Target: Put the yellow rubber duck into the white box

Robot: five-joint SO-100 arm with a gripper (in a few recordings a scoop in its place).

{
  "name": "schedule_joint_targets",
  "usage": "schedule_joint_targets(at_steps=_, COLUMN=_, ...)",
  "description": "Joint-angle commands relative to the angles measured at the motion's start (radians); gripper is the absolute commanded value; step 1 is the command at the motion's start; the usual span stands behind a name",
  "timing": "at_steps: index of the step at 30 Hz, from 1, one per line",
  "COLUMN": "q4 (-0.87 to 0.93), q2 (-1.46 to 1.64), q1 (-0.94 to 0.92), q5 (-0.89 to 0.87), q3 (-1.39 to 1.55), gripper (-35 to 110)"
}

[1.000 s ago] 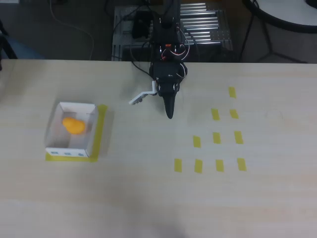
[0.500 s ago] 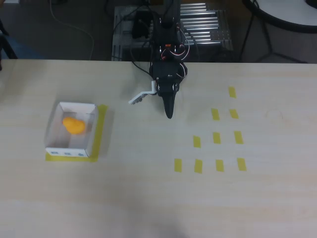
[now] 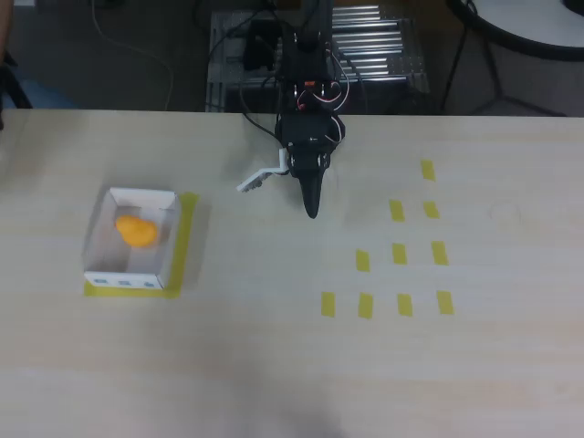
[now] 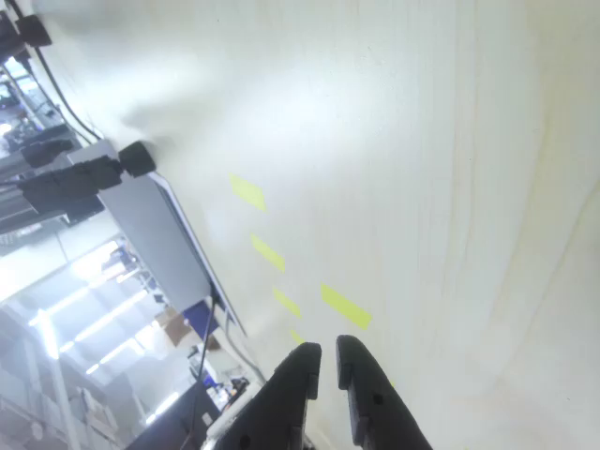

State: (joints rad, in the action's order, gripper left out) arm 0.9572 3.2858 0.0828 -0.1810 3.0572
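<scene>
The yellow rubber duck (image 3: 135, 230) lies inside the white box (image 3: 99, 225) at the left of the table in the overhead view. The box has blue marks on its near outer side and sits on a yellow tape frame. My black gripper (image 3: 311, 206) hangs over the table's middle back, far to the right of the box, its fingers together with nothing between them. In the wrist view the gripper (image 4: 326, 356) shows its two dark fingertips nearly touching above bare table.
Several short yellow tape strips (image 3: 399, 254) mark the table's right half, and some show in the wrist view (image 4: 343, 306). A white part (image 3: 260, 178) juts left from the arm. A metal rack with cables (image 3: 374, 50) stands behind the table.
</scene>
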Motion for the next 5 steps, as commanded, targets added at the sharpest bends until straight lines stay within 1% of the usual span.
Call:
schedule_joint_targets(at_steps=1, q4=0.006, q2=0.051, q1=-0.006, q5=-0.026, q3=0.018, gripper=0)
schedule_joint_targets(at_steps=5, q4=0.006, q2=0.051, q1=-0.006, q5=-0.026, q3=0.018, gripper=0)
